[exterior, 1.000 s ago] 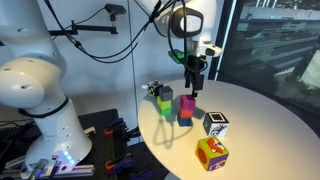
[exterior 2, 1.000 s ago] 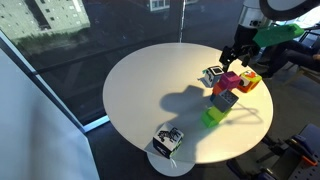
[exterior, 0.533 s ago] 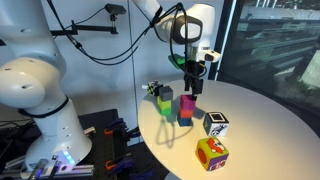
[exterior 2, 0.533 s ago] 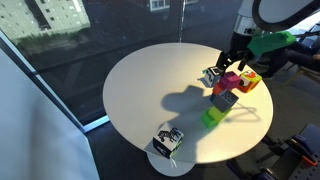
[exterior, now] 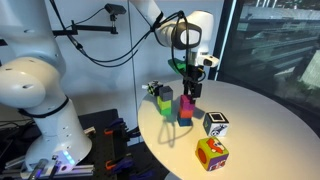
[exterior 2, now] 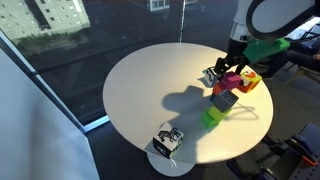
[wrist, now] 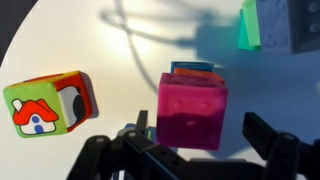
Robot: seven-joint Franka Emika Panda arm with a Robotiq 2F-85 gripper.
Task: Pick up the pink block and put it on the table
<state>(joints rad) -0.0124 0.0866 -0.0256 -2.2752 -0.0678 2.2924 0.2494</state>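
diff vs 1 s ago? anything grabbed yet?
The gripper has shifted down and slightly sideways, so it now sits over the pink block with its jaws open. Nothing has been grasped. The pink block stays on the orange block. The other blocks are unmoved on the table.
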